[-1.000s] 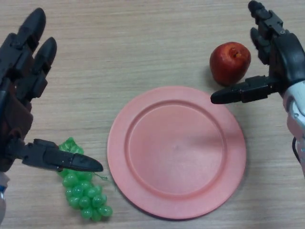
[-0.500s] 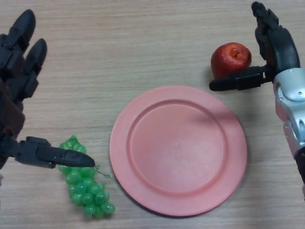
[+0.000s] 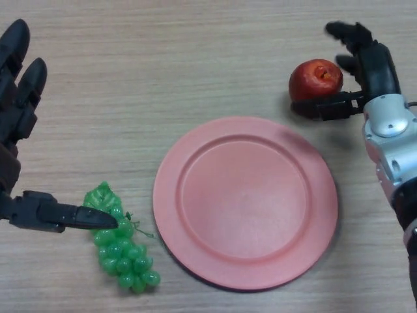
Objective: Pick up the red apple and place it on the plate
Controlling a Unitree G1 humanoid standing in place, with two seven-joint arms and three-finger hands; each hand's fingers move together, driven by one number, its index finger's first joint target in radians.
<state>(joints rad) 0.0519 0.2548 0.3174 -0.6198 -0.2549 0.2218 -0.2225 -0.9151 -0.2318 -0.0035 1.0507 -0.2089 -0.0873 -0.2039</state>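
The red apple [image 3: 315, 79] is seen resting on the wooden bench [image 3: 195, 59], just beyond the upper right rim of the pink plate [image 3: 245, 202] and not on it. The right hand [image 3: 368, 72] is placed at the apple: its thumb lies against the near side of the fruit and its fingers are still off to the right, closing in, so no hold is formed yet. The apple is not yet lifted off the bench. The left hand [image 3: 16, 130] is shown at the left edge, spread wide with fingers straight, and nothing is held in it. Its thumb tip is seen over the top of a bunch of green grapes [image 3: 120, 248], which lies left of the plate.
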